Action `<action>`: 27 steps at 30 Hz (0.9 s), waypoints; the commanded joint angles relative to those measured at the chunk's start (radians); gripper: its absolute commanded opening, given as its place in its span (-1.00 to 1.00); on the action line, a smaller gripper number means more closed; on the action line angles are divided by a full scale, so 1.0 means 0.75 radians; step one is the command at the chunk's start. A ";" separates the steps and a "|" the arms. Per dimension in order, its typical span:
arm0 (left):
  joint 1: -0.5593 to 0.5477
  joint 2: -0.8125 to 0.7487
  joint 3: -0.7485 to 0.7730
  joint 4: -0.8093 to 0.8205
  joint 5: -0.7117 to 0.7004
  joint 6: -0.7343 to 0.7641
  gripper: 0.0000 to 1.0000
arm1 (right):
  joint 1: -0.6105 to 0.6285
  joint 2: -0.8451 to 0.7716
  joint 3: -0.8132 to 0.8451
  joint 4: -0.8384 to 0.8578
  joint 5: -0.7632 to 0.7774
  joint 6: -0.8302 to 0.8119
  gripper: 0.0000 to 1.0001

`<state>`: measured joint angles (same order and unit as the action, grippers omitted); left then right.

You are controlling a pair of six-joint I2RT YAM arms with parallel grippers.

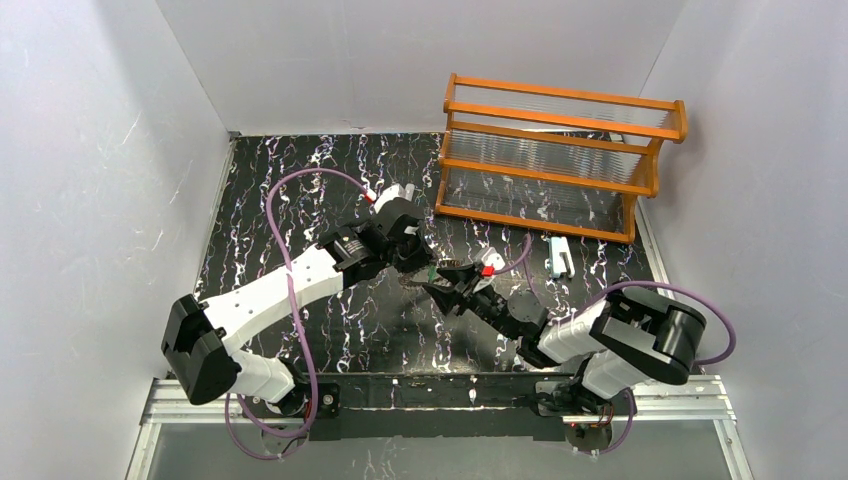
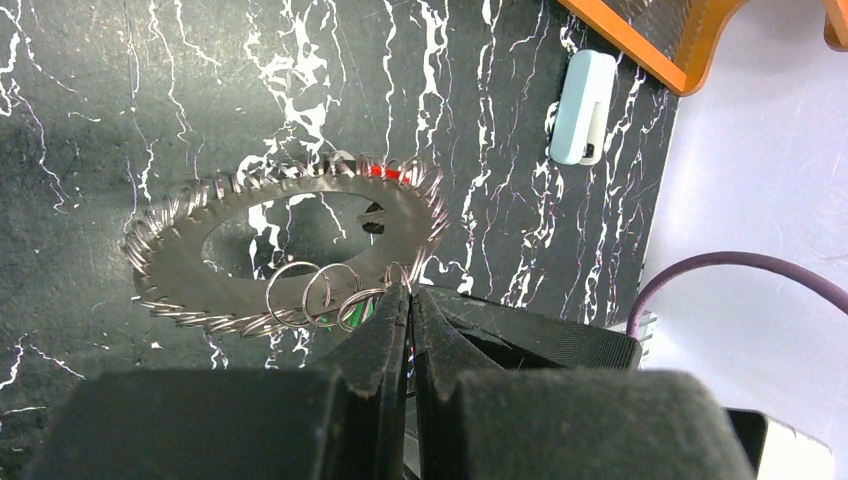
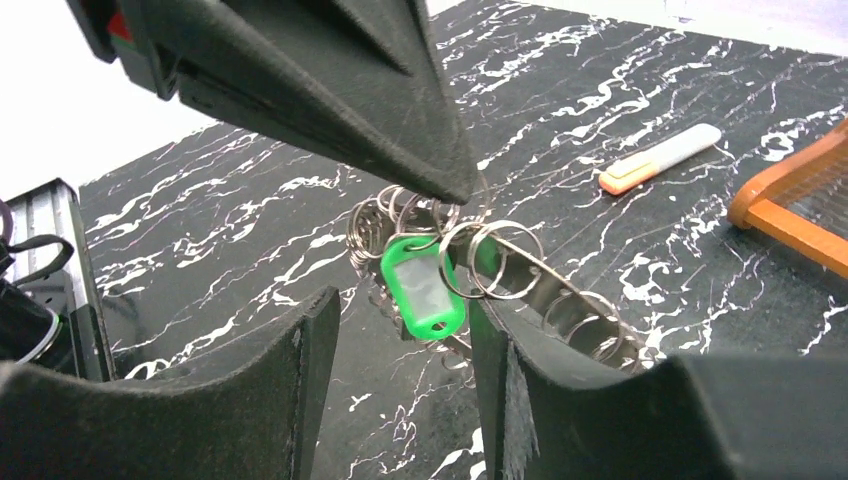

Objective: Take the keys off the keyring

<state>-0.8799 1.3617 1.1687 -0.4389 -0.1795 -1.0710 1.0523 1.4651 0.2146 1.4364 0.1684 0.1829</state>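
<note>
Black marbled bench (image 1: pixel 300 200) lies beneath the tilted keyring (image 2: pixel 172 268), its raised rim pinched by the clenched left end effector (image 2: pixel 408 295), while the right end effector (image 3: pixel 400 320) stands released, straddling the green key (image 3: pixel 425 290).

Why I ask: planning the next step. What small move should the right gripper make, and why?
Probably close the right gripper on the green key: it hangs between the open jaws, while the shut left gripper steadies the keyring at its rim.
</note>
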 commanded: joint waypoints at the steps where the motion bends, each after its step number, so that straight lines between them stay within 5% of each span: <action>1: 0.001 -0.055 -0.026 0.058 0.022 -0.047 -1.00 | 0.006 0.043 0.025 0.329 0.115 0.059 0.18; 10: 0.001 -0.063 -0.057 0.091 0.054 -0.075 -1.00 | 0.004 0.143 0.045 0.512 0.184 0.093 0.15; 27: 0.001 -0.088 -0.098 0.105 0.028 -0.075 -1.00 | 0.004 0.027 0.046 0.512 0.189 0.124 0.24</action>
<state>-0.8799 1.3407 1.1038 -0.3626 -0.1425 -1.1233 1.0523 1.5154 0.2325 1.4918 0.2787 0.2668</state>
